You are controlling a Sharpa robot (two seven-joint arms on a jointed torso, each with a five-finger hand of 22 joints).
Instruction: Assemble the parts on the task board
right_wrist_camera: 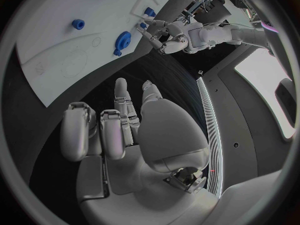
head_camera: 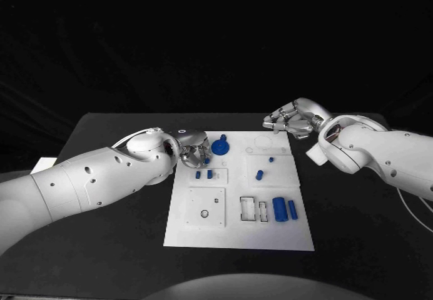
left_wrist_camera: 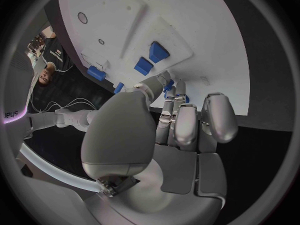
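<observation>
Looking down from the head view, the white task board (head_camera: 239,234) lies in the middle of the black table (head_camera: 108,206), with bare dark table on every side of it and the widest free strips to its left and right. The left hand (head_camera: 192,152) sits at the board's left edge near its far end, fingers curled close over a small blue part there; whether it actually grips that part cannot be told here. The right hand (head_camera: 293,120) hangs off the board's far right corner, over bare table, fingers bent inward with nothing seen in them. On the board, a blue gear (head_camera: 221,148) stands just beside the left hand, two small blue blocks (head_camera: 206,175) lie a little nearer the robot, two small blue pegs (head_camera: 263,169) sit toward the board's middle, and two blue cylinders (head_camera: 285,209) rest side by side near the board's right edge, next to outlined rectangular slots (head_camera: 253,209). In the left wrist view, the left hand (left_wrist_camera: 178,120) reaches to the board (left_wrist_camera: 206,45), its fingertips (left_wrist_camera: 169,85) at a small blue part (left_wrist_camera: 169,83), and the two blue blocks (left_wrist_camera: 150,58) stand close beyond. In the right wrist view, the right hand (right_wrist_camera: 119,125) is loosely curled and holds nothing, poised over dark table just off the board (right_wrist_camera: 62,55); the gear (right_wrist_camera: 122,39) is near the board's edge.
</observation>
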